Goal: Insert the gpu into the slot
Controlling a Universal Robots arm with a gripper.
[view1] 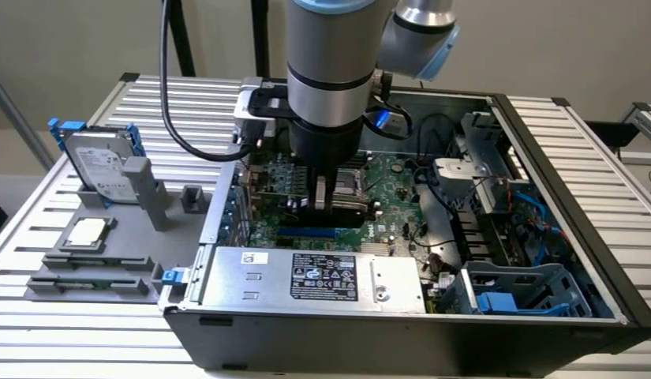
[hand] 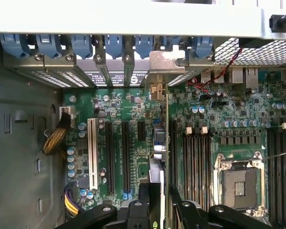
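My gripper point(view1: 327, 204) reaches down into the open computer case and is shut on the gpu point(view1: 344, 208), a card with a black cooler, held upright over the green motherboard point(view1: 394, 185). In the wrist view the gpu point(hand: 166, 143) shows edge-on between the dark fingers point(hand: 150, 193). Its metal end bracket point(hand: 163, 64) stands at the case's rear openings. The blue slot point(view1: 304, 234) shows just below the card in the exterior view. I cannot tell whether the card's lower edge touches it.
A silver power supply point(view1: 315, 276) fills the case's near side, and a blue drive cage point(view1: 514, 292) stands at the exterior view's right. Beside the card are black expansion slots point(hand: 109, 157), a white slot point(hand: 92, 148) and the CPU socket point(hand: 239, 183). A hard drive point(view1: 102, 170) stands outside the case.
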